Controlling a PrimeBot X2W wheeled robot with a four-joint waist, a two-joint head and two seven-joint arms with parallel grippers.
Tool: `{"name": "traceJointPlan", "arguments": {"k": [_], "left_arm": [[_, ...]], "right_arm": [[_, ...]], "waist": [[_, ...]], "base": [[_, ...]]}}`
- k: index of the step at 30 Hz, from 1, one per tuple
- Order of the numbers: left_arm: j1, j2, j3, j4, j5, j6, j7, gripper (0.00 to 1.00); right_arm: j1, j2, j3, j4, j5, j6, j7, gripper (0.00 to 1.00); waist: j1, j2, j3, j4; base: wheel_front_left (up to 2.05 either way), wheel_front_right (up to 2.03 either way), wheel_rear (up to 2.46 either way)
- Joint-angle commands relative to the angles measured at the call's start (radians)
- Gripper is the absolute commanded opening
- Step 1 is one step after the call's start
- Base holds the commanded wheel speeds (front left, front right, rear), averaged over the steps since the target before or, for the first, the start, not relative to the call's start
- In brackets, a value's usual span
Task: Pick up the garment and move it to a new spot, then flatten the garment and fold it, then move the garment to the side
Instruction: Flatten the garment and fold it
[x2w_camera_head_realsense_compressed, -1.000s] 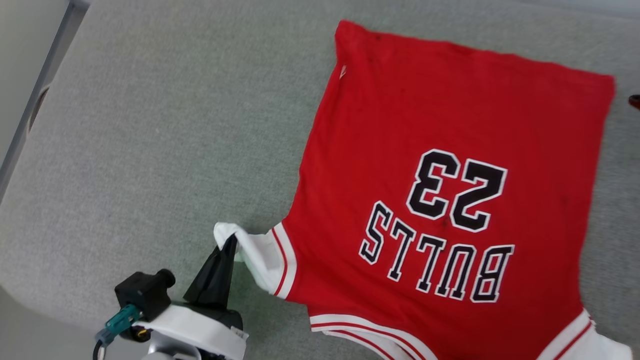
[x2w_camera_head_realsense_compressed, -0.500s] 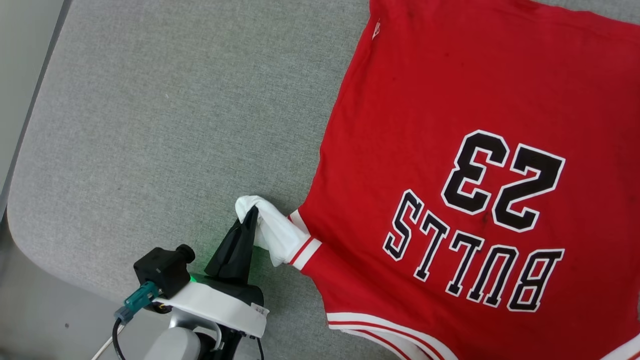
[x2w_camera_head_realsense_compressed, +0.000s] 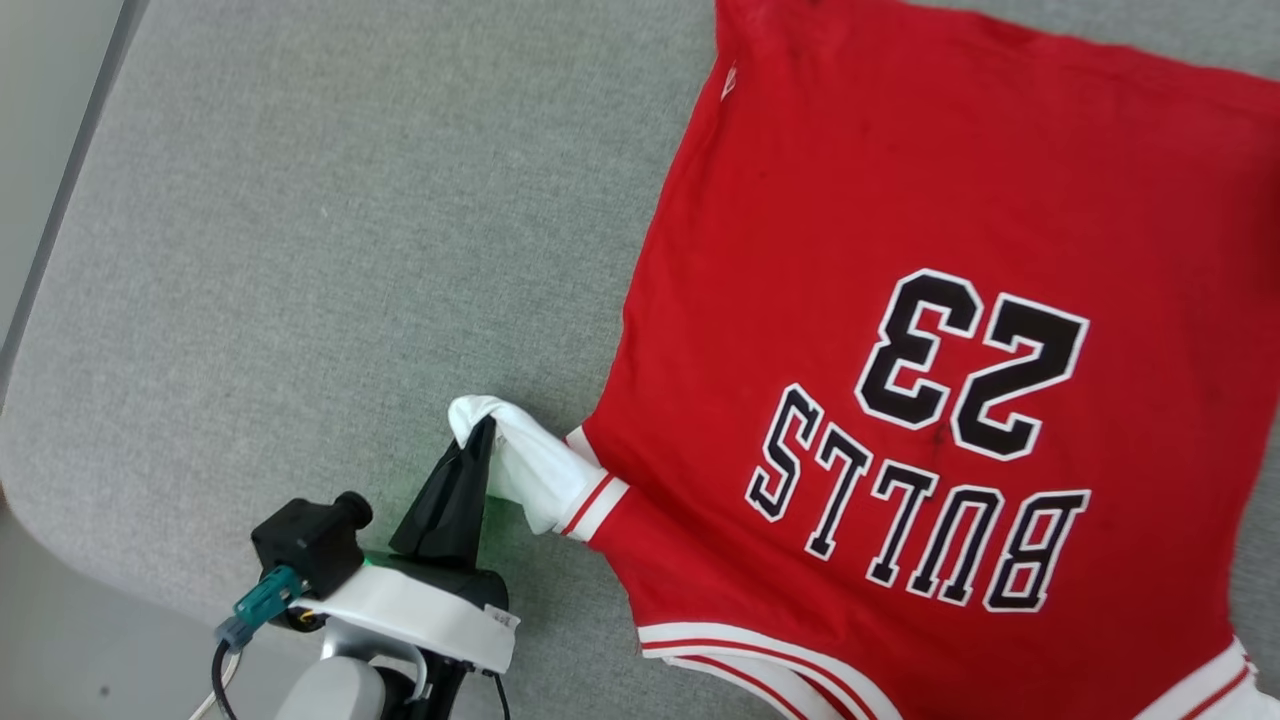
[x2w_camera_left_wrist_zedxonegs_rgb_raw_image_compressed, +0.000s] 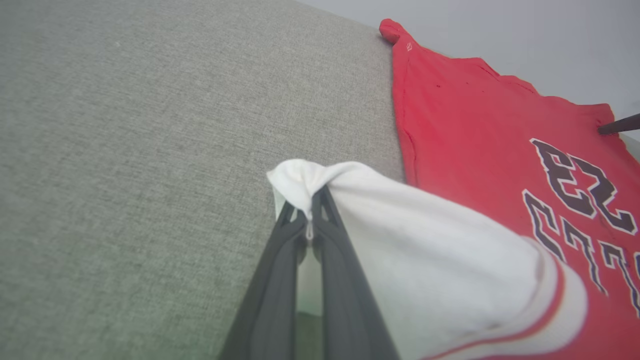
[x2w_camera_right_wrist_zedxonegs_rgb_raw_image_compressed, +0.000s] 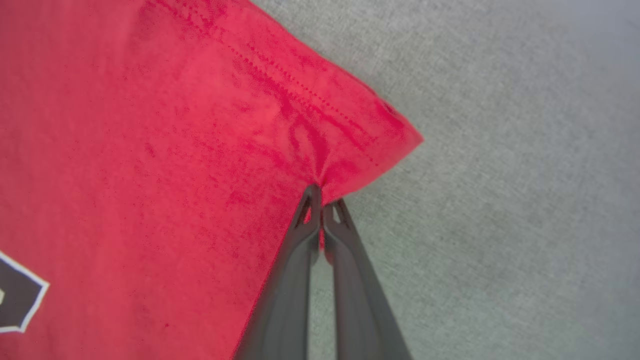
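Garment (x2w_camera_head_realsense_compressed: 900, 200), left end effector (x2w_camera_left_wrist_zedxonegs_rgb_raw_image_compressed: 310, 220) pinching sleeve (x2w_camera_left_wrist_zedxonegs_rgb_raw_image_compressed: 425, 260), right end effector (x2w_camera_right_wrist_zedxonegs_rgb_raw_image_compressed: 320, 197) pinching hem corner (x2w_camera_right_wrist_zedxonegs_rgb_raw_image_compressed: 380, 130)

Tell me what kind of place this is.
Probably an indoor garment-folding workbench, perhaps a lab: a grey fabric-covered surface, a red jersey spread on it, and plain pale floor beside it.

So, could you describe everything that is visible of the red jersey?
The red jersey looks like a soft knit. It lies spread, nearly flat, front up on the grey fabric surface, with black white-outlined "BULLS" and "23" upside down in the head view. One white sleeve with red-white trim is bunched, its tip pinched in the shut left gripper. The right gripper is shut on a stitched red corner, which puckers.
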Motion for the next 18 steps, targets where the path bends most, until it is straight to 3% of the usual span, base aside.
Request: {"name": "traceJointPlan", "arguments": {"k": [1, 9, 18], "left_arm": [[0.007, -0.002, 0.008, -0.001, 0.002, -0.005, -0.003, 0.0], [0.085, 0.018, 0.053, 0.003, 0.008, 0.003, -0.002, 0.0], [0.174, 0.052, 0.088, -0.014, -0.004, 0.039, 0.009, 0.0]], "right_arm": [[0.004, 0.003, 0.002, -0.003, 0.01, -0.001, -0.012, 0.0], [0.115, -0.055, 0.058, -0.084, 0.117, -0.001, -0.175, 0.0], [0.456, -0.142, 0.015, -0.269, 0.243, -0.001, -0.299, 0.0]], "waist": [[0.0, 0.0, -0.029, -0.023], [0.0, 0.0, -0.15, -0.098], [0.0, 0.0, -0.271, -0.177]], "base": [[0.0, 0.0, 0.0], [0.0, 0.0, 0.0], [0.0, 0.0, 0.0]]}}
